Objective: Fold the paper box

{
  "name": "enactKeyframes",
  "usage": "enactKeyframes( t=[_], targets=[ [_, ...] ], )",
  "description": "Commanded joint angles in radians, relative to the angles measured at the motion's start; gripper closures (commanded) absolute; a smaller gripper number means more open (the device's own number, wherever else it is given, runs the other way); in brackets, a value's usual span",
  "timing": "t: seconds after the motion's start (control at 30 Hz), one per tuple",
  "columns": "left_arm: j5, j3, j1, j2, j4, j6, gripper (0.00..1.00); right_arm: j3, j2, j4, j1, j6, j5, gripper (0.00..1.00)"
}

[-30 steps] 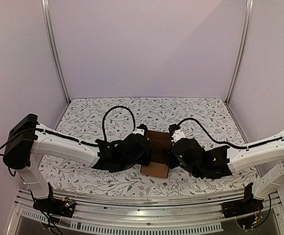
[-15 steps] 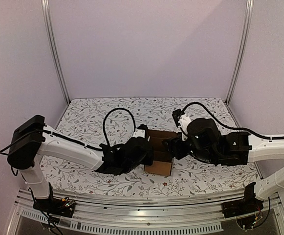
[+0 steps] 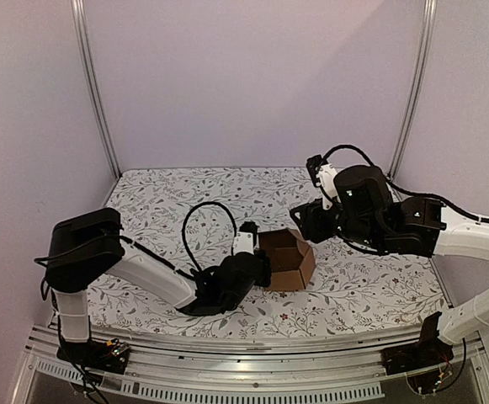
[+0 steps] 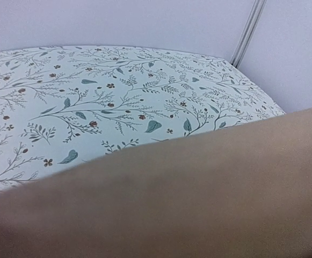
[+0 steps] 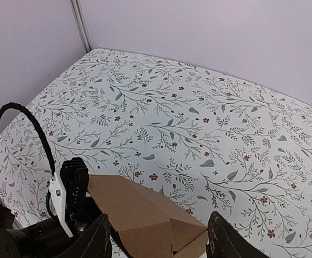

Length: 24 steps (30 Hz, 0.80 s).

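While the left pincer (image 3: 259, 266) lies low over the surface (image 3: 185, 194), it is clenched tight on the left wall of the paper box (image 3: 288, 263). Its own camera shows little but blurred brown cardboard (image 4: 198, 204) pressed close across the lower part of the view, with the flower-printed surface (image 4: 91, 91) beyond. None of its fingers can be seen there. From the right wrist view, the left pincer (image 5: 72, 196) lies nearly level against the box's left edge, touching it.

The paper box sits near the middle of the surface, a little toward the near edge. It is partly formed: its walls are raised into a squarish carton, open at the top, and one panel slopes inward (image 5: 145, 215) instead of standing straight.

The right pincer (image 3: 305, 227) hangs in the air above and behind the box, well clear of it and tilted down toward it. It is released, with its two dark fingers (image 5: 94, 239) spread wide and nothing between them. The box shows far below the gap, and the right pincer (image 5: 161, 239) touches neither the cardboard nor the surface.

A black cable (image 3: 195, 220) loops up from the left arm over the surface beside the box.
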Motion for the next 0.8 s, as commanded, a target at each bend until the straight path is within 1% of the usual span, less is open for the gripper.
enactKeyframes(
  t=[0.0,0.17,0.43,0.5,0.6,0.63,0.77],
  targets=[
    [-0.043,0.017,-0.024,0.102,-0.007,0.090,1.00,0.023,0.057,-0.005,-0.020,0.004,-0.042,0.46],
    [-0.112,0.034,-0.052,0.150,0.062,0.174,1.00,0.018,0.099,0.043,-0.050,0.028,-0.084,0.60],
    [-0.262,0.128,-0.113,0.227,0.060,0.313,1.00,-0.023,0.134,0.092,-0.077,0.051,-0.093,0.81],
    [-0.275,0.145,-0.121,0.240,0.059,0.328,1.00,-0.040,0.144,0.103,-0.082,0.054,-0.086,0.87],
    [-0.266,0.164,-0.129,0.258,0.055,0.336,1.00,-0.070,0.161,0.130,-0.089,0.065,-0.090,0.98],
    [-0.265,0.169,-0.129,0.262,0.051,0.337,1.00,-0.087,0.167,0.142,-0.092,0.074,-0.091,1.00],
    [-0.261,0.178,-0.134,0.273,0.037,0.330,1.00,-0.121,0.207,0.170,-0.095,0.106,-0.106,1.00]
  ],
)
